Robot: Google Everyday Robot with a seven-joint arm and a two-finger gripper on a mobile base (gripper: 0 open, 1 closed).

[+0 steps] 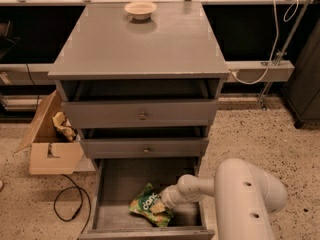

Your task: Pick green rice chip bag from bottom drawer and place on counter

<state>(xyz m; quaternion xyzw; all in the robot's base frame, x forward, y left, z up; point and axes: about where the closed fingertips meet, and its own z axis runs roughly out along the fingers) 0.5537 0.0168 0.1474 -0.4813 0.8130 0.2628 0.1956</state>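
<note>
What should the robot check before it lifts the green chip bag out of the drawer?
1. The bottom drawer is pulled open: ok.
2. The chip bag lies on the drawer floor, in plain sight: ok.
3. The gripper is down in the drawer, at the bag's right side: ok.
4. Firm hold on the bag: cannot tell.
5. Free space on the counter in front of the bowl: ok.
</note>
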